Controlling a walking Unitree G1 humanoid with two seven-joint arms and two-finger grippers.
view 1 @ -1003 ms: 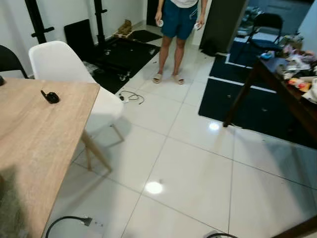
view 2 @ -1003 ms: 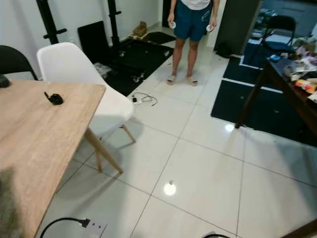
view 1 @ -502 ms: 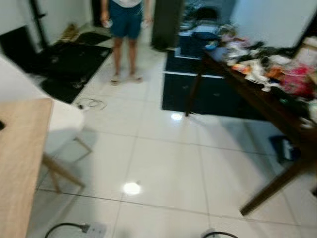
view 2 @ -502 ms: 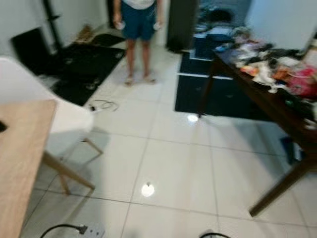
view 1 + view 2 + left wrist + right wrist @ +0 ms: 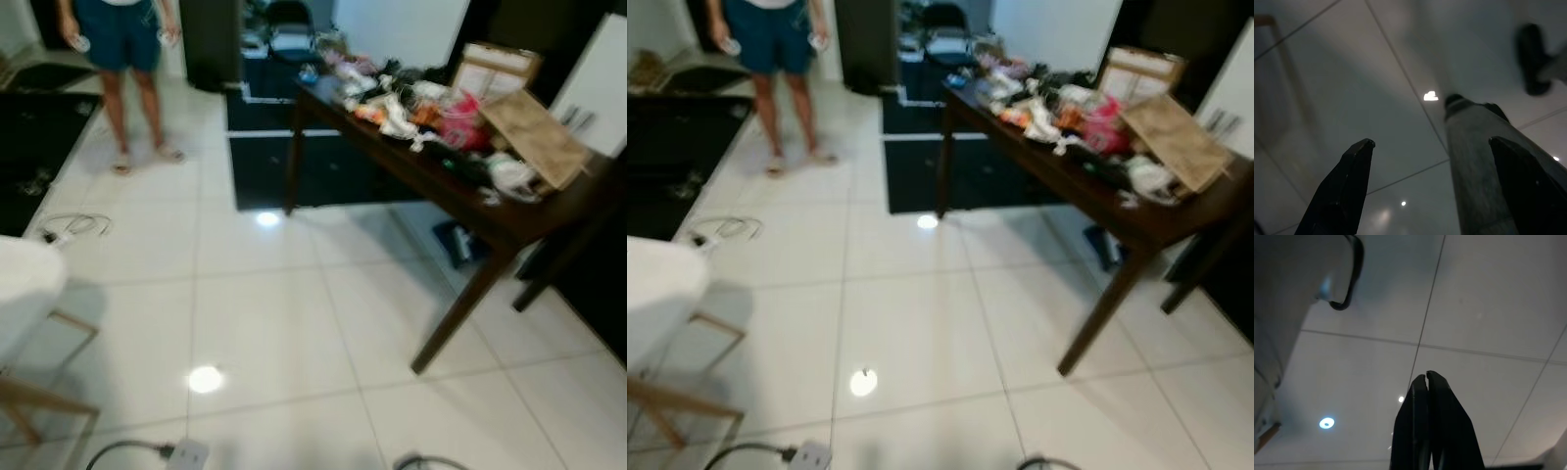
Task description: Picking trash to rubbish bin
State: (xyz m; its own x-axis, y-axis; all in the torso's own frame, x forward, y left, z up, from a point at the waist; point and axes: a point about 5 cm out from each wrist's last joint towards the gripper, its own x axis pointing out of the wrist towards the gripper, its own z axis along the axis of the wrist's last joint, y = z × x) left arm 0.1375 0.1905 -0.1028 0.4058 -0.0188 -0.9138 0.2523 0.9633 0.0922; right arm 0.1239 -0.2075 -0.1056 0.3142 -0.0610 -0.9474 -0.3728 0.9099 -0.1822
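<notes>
A dark wooden table stands to the right, piled with loose clutter: crumpled white wrappers, a pink bag, a brown paper bag and a cardboard box. A small blue item lies on the floor under the table. In the left wrist view my left gripper hangs open over the tiles beside my grey leg. The right wrist view has my right gripper shut with nothing in it, pointing at bare floor.
A person in blue shorts stands at the far left on the white tile floor. A white chair sits at the left edge. A white part of my arm with cable shows at the bottom edge. Black mats lie beyond.
The camera has swung to the right. The light wooden table has left the picture, the white chair has slid to the left edge and the cluttered dark table has come into full view.
</notes>
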